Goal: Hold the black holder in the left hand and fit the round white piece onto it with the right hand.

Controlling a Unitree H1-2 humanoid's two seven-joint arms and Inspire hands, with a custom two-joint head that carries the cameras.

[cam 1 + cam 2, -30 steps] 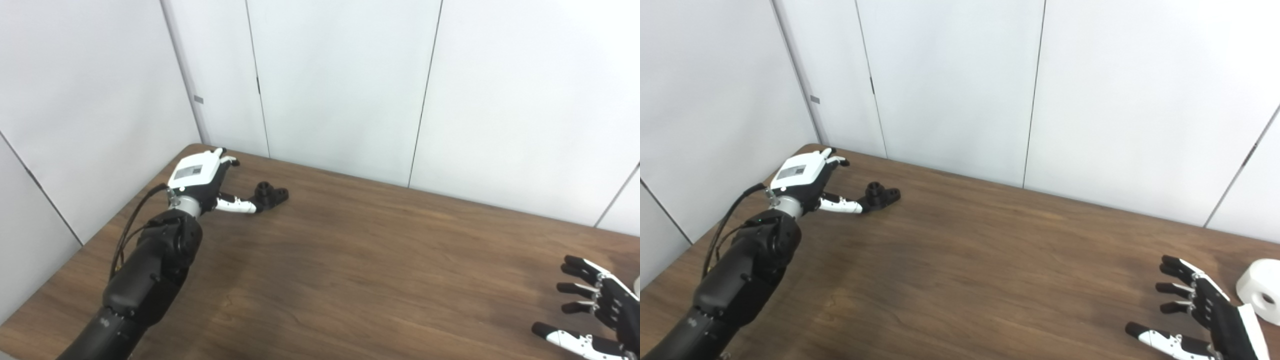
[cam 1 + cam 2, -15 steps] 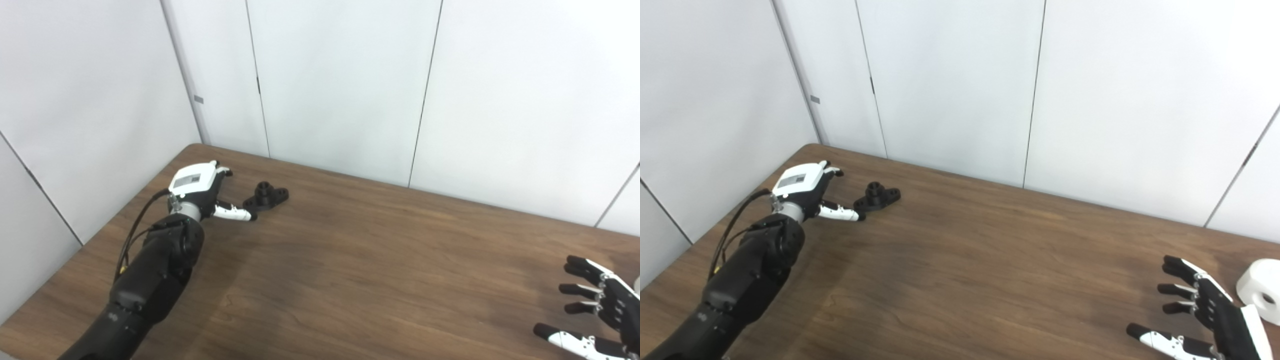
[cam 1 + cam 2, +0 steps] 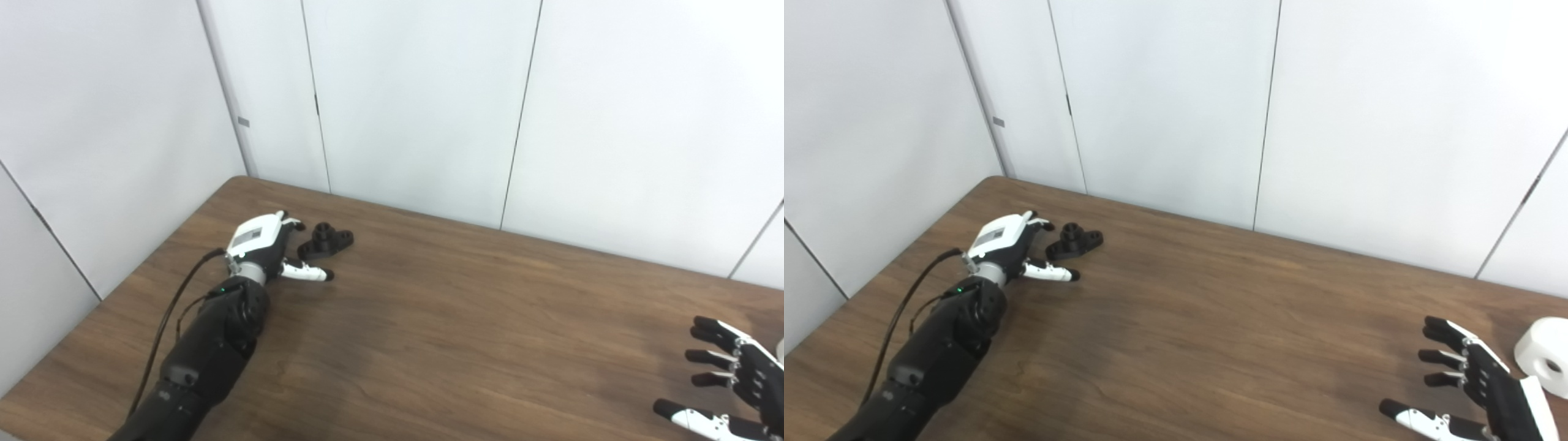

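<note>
The black holder lies flat on the brown table near its far left corner, with a short upright post and two holes. My left hand rests just left of the holder, open, its thumb stretched out below the holder and its fingers reaching toward the near end. The round white piece, a thick disc with a hole, sits at the right edge of the right eye view. Left of it hovers my right hand, open with fingers spread, holding nothing.
White wall panels close off the table at the back and left. A black cable runs along my left forearm.
My left hand has come down and shifted right, from beside the holder to close against its left end. The holder, the white piece and my right hand have hardly moved.
</note>
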